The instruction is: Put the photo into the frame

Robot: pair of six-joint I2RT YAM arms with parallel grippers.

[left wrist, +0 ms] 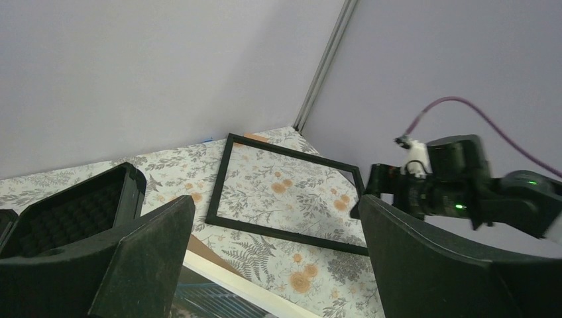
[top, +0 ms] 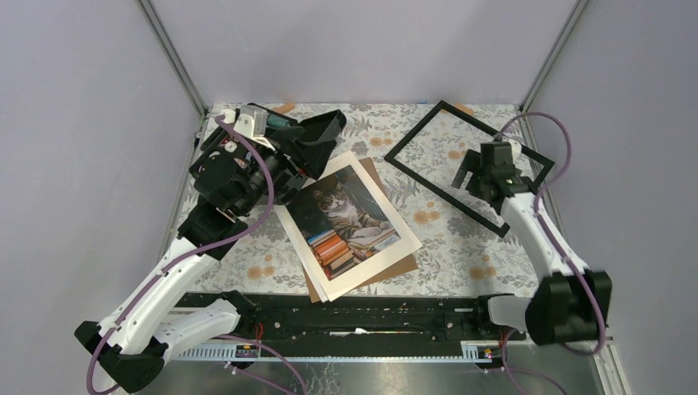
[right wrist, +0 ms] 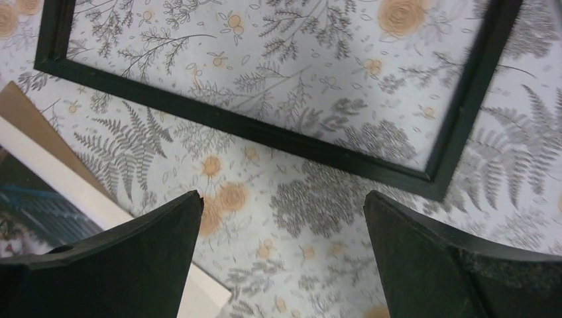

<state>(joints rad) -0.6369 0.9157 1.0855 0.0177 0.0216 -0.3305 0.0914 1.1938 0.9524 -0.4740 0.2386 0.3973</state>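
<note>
While the photo (top: 350,220) lies face up at mid-desk, askew on a brown backing board (top: 403,265), the frame (right wrist: 265,134) lies flat to its right, apart from it, with the floral desk (top: 444,247) cover showing through its opening. Left tool (left wrist: 275,225): jaws spread wide, gripping nothing, poised over the photo's far left corner. Right tool (right wrist: 281,205): jaws likewise spread wide, gripping nothing, poised above the frame's near side.
</note>
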